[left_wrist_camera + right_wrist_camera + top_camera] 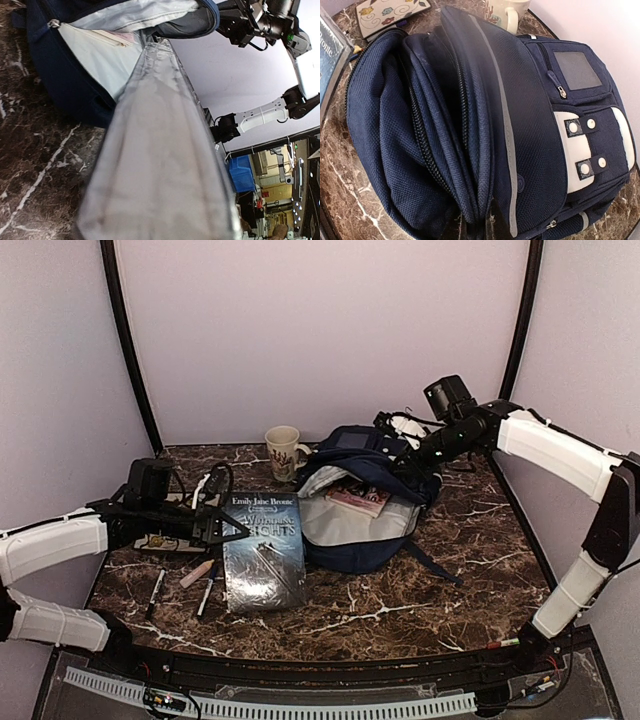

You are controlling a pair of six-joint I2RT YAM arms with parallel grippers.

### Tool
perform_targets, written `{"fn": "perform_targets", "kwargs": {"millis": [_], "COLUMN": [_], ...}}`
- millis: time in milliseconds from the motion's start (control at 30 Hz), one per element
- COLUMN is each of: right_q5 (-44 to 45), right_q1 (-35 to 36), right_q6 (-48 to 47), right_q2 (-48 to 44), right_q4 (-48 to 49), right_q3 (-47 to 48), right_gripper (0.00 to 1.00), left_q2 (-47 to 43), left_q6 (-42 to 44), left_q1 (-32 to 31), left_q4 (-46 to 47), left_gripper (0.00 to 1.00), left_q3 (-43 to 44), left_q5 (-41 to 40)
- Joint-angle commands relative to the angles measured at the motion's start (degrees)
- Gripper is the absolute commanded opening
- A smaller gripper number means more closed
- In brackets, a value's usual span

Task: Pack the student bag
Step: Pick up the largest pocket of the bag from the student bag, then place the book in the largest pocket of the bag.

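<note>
The student bag (365, 505), navy with white patches, lies open on the marble table, its pale grey lining showing and a small book (358, 498) inside. My right gripper (415, 462) is shut on a fold of the bag's fabric at its far edge; in the right wrist view the dark fingers (456, 229) pinch the zippered folds of the bag (530, 125). My left gripper (240, 530) is shut on the left edge of a plastic-covered "Wuthering Heights" book (264, 555). That book (160, 150) fills the left wrist view and points toward the bag's opening (95, 50).
A cream mug (283, 450) stands behind the bag on the left. Two pens (157, 590) (205, 595) and a pink stick (196, 573) lie left of the book. A patterned notebook (390, 15) lies under the left arm.
</note>
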Motion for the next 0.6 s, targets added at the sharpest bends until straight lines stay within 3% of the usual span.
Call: {"fn": "perform_targets", "kwargs": {"millis": [0,367,567], "right_q5": [-10.1,-17.2,-19.8], "right_q1": [-1.3,-1.7,-1.7], "right_q6": [2.4,-1.8,-3.1], "right_q2": [-1.1,-4.9,-5.0], "right_q4": [1.5,2.5,2.3], "right_q3": [4.5,3.7,3.6], "right_gripper": [0.0,0.0,0.0], "left_q2": [3.0,28.4,43.2], "left_q6": [-1.6,-16.0,-23.7], "left_q1": [-3.8,-8.4,-9.0], "left_q4": [11.8,41.2,49.3], "left_gripper": [0.0,0.0,0.0], "left_q3": [2.9,12.1,21.9], "left_q5": [8.3,7.8,4.7]}}
